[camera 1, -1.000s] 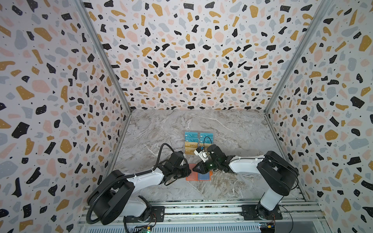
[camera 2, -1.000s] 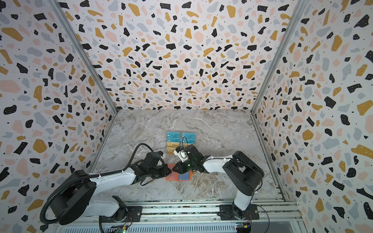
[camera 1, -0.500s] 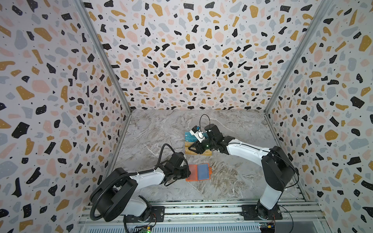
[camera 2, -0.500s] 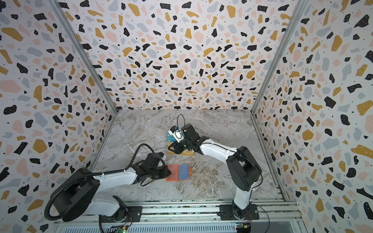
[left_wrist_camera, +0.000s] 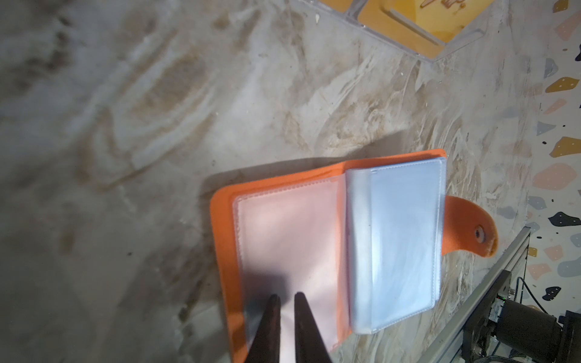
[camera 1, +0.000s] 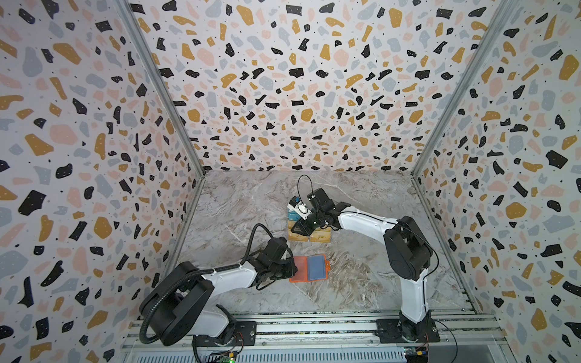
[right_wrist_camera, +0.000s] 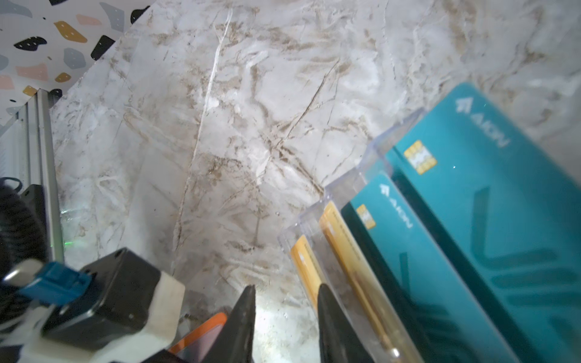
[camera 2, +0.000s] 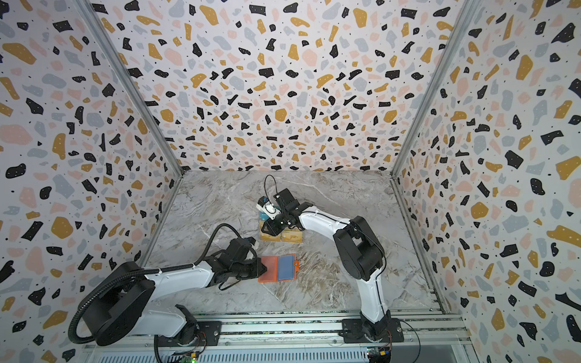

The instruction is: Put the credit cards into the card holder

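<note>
The orange card holder (camera 1: 300, 269) (camera 2: 268, 268) lies open on the marble table. A stack of empty, bluish clear sleeves sits on its right side. My left gripper (camera 1: 290, 271) (left_wrist_camera: 286, 297) is shut to a slim gap, its tips resting on the holder's empty left page (left_wrist_camera: 283, 239). Further back, teal credit cards (right_wrist_camera: 503, 195) and gold ones (right_wrist_camera: 342, 248) (camera 1: 320, 235) stand in a clear tiered rack (camera 1: 309, 231) (camera 2: 281, 234). My right gripper (camera 1: 300, 228) (right_wrist_camera: 287, 287) hangs open at the rack's front left corner. One of its fingers (right_wrist_camera: 327, 308) is beside the front gold card, and bare table shows between them.
The terrazzo walls close in on three sides. An aluminium rail (camera 1: 314, 323) carrying both arm bases runs along the front edge. The left arm's wrist camera block (right_wrist_camera: 110, 298) is close beside my right gripper. The rack's corner (left_wrist_camera: 440, 41) lies just beyond the holder.
My right gripper left the card holder, swung back to the rack and rose to hang at its front corner. The holder stayed empty. The left gripper has kept its place.
</note>
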Robot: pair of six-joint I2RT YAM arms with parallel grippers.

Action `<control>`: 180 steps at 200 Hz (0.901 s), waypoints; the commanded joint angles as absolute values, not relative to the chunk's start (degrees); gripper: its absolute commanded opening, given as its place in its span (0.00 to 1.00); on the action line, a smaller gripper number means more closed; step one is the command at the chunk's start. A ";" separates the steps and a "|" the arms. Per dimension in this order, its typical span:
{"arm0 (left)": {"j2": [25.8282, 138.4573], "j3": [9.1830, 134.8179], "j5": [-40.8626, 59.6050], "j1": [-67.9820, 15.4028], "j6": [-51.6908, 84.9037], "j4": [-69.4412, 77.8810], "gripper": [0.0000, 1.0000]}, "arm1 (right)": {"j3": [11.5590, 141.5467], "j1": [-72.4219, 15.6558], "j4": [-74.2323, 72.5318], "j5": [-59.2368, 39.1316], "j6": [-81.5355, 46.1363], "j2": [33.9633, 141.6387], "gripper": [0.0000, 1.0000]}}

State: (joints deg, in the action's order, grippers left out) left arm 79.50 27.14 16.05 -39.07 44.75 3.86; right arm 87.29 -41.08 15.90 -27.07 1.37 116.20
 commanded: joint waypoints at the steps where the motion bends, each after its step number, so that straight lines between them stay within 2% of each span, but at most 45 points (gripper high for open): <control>1: 79.54 26.38 16.24 -39.29 44.22 3.91 0.14 | 89.52 -40.87 20.57 -25.34 4.32 116.54 0.35; 107: 79.46 26.89 16.60 -39.29 44.21 4.05 0.15 | 89.19 -42.79 21.87 -21.49 6.98 118.72 0.42; 157: 79.33 26.89 16.49 -39.29 44.21 3.58 0.15 | 89.44 -43.26 21.99 -21.61 7.21 118.57 0.36; 180: 79.11 26.89 16.48 -39.29 44.11 3.47 0.15 | 89.56 -43.24 22.50 -22.05 7.48 118.52 0.30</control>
State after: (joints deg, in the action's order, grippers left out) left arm 79.50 27.09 16.60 -39.07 44.73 4.23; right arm 87.99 -43.13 20.16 -21.82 6.68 119.37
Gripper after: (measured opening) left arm 0.151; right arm 0.323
